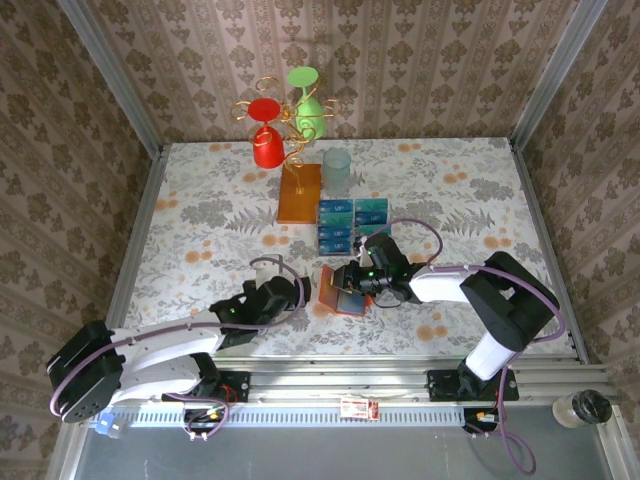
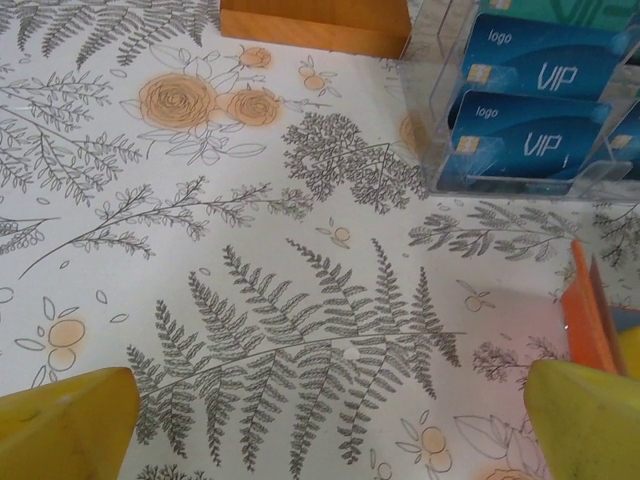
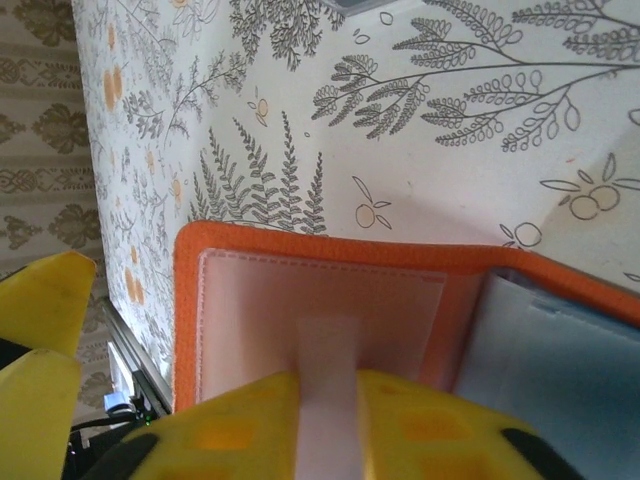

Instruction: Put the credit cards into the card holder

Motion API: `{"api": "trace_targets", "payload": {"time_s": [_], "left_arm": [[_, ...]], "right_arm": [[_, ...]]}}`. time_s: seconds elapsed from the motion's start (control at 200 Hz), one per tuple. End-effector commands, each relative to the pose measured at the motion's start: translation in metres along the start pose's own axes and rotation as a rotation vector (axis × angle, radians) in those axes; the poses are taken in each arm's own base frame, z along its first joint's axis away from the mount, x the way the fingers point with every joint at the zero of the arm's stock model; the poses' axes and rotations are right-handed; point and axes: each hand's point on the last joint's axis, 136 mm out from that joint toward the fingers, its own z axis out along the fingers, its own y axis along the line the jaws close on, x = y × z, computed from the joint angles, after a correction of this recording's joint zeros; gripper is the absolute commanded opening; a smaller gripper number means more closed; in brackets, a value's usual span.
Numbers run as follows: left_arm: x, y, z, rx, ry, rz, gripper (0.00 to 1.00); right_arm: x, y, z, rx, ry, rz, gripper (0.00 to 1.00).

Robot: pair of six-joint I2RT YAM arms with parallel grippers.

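Two arms meet at the open card holder, which lies near the middle of the counter's near edge. Over it, the right jaws are almost closed, pinching a pale strip of its flap. Just beside it, the left jaws gape wide and empty. Farther in, the credit cards stand in a clear tray.

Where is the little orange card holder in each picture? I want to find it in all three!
Top external: the card holder sits near the middle of the table, just below the blue cards in the picture.
Left wrist: the card holder is an orange sliver at the right edge.
Right wrist: the card holder is big and close, lying open across the lower half.
Shared landmark: the fern-and-flower table cover.
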Motion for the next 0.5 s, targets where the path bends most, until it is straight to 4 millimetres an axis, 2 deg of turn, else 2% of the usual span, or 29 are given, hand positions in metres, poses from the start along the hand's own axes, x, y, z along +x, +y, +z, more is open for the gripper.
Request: {"api": "trace_targets", "payload": {"time_s": [0.0,0.08,0.495], "left_arm": [[-0.006,-0.007,0.001,0.014,0.009,0.024,1.0],[-0.006,-0.009,0.003,0.017,0.017,0.03,1.0],[0.004,-0.029,0.02,0.05,0.092,0.102,1.0]], "right_arm": [[0.001,0.002,0.006,-0.015,0.028,-0.004,0.12],[-0.001,0.002,0.009,-0.012,0.035,0.0,0.06],[0.003,-0.009,0.02,0.011,0.066,0.028,0.04]]}}
